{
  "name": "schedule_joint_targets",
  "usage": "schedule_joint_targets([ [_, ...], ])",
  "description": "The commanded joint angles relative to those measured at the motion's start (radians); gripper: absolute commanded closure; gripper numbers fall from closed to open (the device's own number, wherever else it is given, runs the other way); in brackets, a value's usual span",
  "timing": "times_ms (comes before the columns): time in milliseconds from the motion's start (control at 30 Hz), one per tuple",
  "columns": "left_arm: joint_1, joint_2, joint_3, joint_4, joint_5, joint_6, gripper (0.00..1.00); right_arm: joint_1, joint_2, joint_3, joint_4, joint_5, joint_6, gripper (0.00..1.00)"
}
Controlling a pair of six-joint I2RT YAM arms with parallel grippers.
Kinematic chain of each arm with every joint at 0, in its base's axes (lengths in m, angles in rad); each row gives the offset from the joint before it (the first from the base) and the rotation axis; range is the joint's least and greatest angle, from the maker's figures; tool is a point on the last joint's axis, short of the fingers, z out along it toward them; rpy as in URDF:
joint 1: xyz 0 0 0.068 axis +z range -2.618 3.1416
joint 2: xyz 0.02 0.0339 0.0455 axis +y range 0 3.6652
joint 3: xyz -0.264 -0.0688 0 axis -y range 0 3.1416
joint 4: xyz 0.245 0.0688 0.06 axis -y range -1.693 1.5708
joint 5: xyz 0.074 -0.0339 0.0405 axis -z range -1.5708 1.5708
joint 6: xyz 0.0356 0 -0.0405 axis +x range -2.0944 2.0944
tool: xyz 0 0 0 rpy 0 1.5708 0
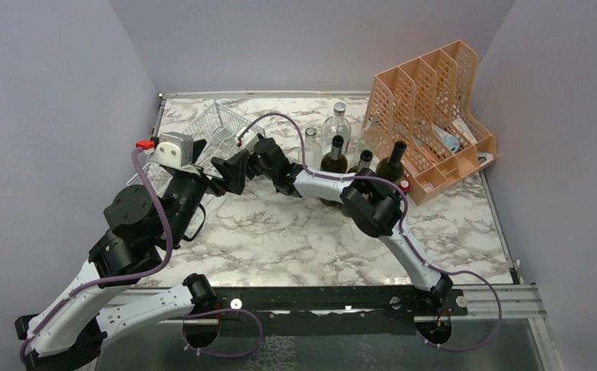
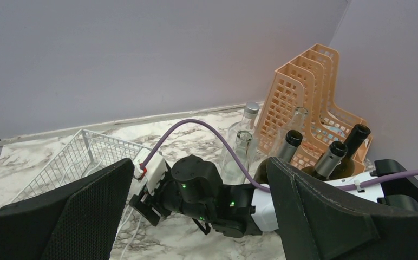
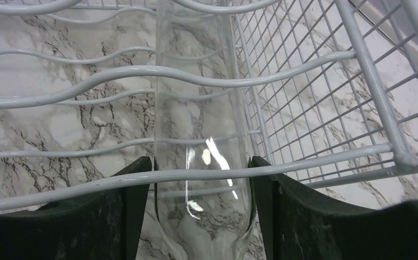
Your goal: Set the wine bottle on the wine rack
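Letting go of the clear wine bottle (image 3: 196,108) with the right gripper (image 3: 198,168), down among the wavy wires of the wine rack (image 1: 222,122), back-left on the table (image 1: 295,239). Holding the left gripper (image 2: 198,161) spread wide, empty, just beside it.

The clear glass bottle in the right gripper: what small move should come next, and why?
Probably open the fingers fully and back away from the clear glass bottle. The right gripper is opening around it, and its body lies among the wavy wires of the white wire wine rack, though it is not clearly resting in a cradle.
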Motion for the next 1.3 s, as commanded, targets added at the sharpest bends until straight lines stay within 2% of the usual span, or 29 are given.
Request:
schedule_joint_targets([
  [0,0.0,-0.007,0.011,-0.01,0.023,-0.008,0.01,0.003,-0.055,0.0,0.068,0.019,0.026,0.27],
  [167,0.001,-0.011,0.014,-0.012,0.026,-0.008,0.01,0.003,-0.116,-0.074,0.115,0.008,0.037,0.17],
  [667,0.001,-0.017,0.007,-0.014,0.035,-0.007,0.01,0.004,-0.265,-0.245,0.083,0.032,0.062,0.16],
  [967,0.0,-0.02,0.001,-0.014,0.037,-0.007,0.01,0.007,-0.287,-0.237,-0.07,0.037,0.023,0.25],
  [1133,0.001,-0.022,-0.002,-0.014,0.037,-0.009,0.01,0.018,-0.27,-0.153,-0.206,0.069,0.011,0.35],
  [1267,0.0,-0.025,-0.002,-0.013,0.036,-0.009,0.01,0.024,-0.259,-0.092,-0.316,0.133,0.011,0.37],
])
